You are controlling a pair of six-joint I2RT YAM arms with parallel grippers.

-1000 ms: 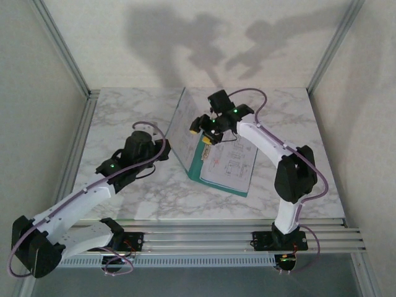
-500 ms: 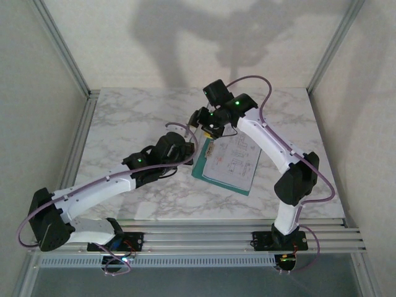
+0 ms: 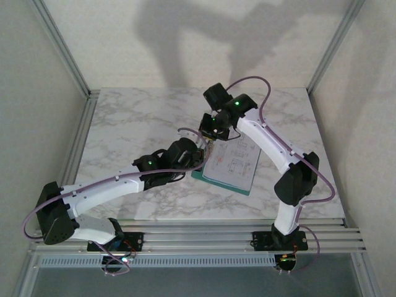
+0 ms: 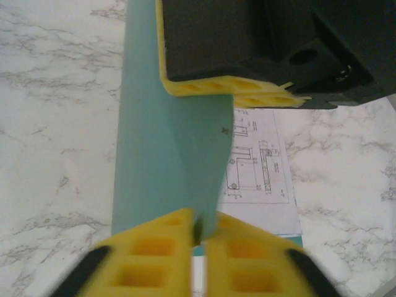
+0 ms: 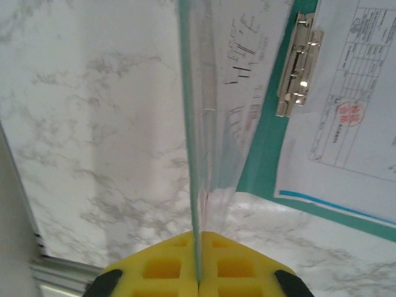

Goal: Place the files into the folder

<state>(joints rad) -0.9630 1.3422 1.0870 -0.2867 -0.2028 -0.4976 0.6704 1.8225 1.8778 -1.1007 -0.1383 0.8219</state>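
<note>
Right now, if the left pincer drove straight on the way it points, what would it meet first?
The left pincer pinches the lifted cover of the folder, so it would push that first; just beyond, the right pincer grips the same cover, depth unclear.

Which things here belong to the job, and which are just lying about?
Job: folder; files; left gripper and right gripper, both pinching the folder's cover.
Just there: marble table; metal rails along its near edge.
</note>
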